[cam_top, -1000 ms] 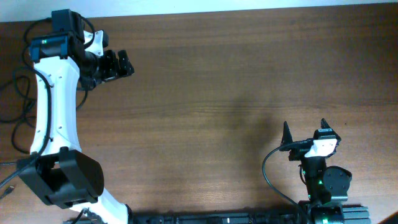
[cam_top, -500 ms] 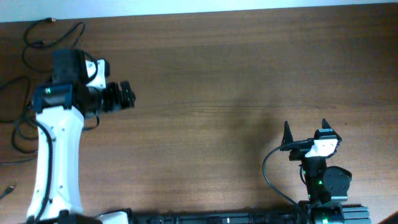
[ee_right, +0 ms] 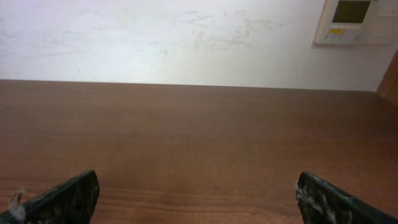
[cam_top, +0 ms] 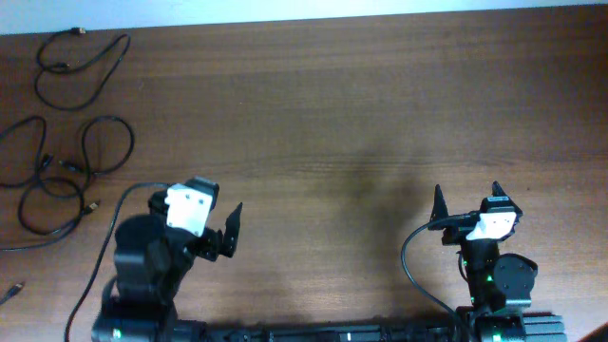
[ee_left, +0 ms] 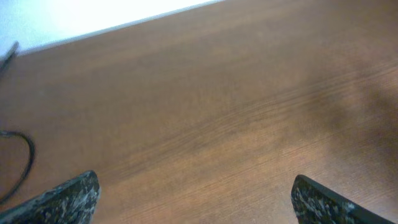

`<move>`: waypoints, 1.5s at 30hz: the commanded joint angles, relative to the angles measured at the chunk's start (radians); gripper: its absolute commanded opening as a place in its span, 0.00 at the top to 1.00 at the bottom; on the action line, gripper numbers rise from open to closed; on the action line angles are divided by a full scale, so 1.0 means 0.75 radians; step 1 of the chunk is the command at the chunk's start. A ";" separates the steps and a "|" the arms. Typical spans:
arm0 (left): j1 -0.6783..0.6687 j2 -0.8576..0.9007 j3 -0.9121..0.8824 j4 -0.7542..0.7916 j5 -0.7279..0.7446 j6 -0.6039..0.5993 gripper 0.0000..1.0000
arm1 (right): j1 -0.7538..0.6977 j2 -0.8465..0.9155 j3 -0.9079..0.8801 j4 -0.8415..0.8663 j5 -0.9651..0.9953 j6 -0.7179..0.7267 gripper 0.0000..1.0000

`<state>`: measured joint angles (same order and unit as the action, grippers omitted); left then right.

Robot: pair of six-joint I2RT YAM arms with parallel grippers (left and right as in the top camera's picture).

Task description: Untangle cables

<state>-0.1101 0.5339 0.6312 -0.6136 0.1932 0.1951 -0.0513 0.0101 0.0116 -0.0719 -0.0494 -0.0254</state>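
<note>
Thin black cables lie loose on the wooden table at the far left in the overhead view. One loop [cam_top: 82, 61] sits at the back left corner. Other loops [cam_top: 65, 169] spread out below it, apart from the first. A small plug end [cam_top: 11, 290] lies near the left edge. My left gripper [cam_top: 231, 234] is open and empty at the front left, to the right of the cables. Its wrist view shows open fingers [ee_left: 196, 190] and a bit of cable [ee_left: 26, 163] at the left. My right gripper [cam_top: 465, 201] is open and empty at the front right [ee_right: 196, 186].
The table [cam_top: 361, 114] is brown wood, with a pale wall past its far edge [ee_right: 186, 37]. A thicker black arm cable [cam_top: 410, 261] curves beside the right arm's base. A wall panel [ee_right: 354, 18] shows in the right wrist view.
My left arm has pulled back from the back left corner to the front left, empty. The cable loops it covered now lie in full view. The right arm has not moved.
</note>
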 commanded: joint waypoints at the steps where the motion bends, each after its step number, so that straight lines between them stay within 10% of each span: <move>1: -0.005 -0.210 -0.118 0.015 0.000 0.032 0.01 | 0.007 -0.009 -0.008 -0.008 0.007 0.009 0.02; 16: 0.172 -0.655 -0.782 0.921 -0.045 -0.186 0.01 | 0.007 -0.009 -0.008 -0.008 0.007 0.009 0.02; 45: 0.243 -0.705 -0.831 0.704 -0.274 -0.281 0.01 | 0.007 -0.009 -0.008 -0.008 0.007 0.009 0.02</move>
<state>0.0750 0.0113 0.0143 -0.0818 -0.0086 0.0029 -0.0513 0.0109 0.0116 -0.0731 -0.0490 -0.0254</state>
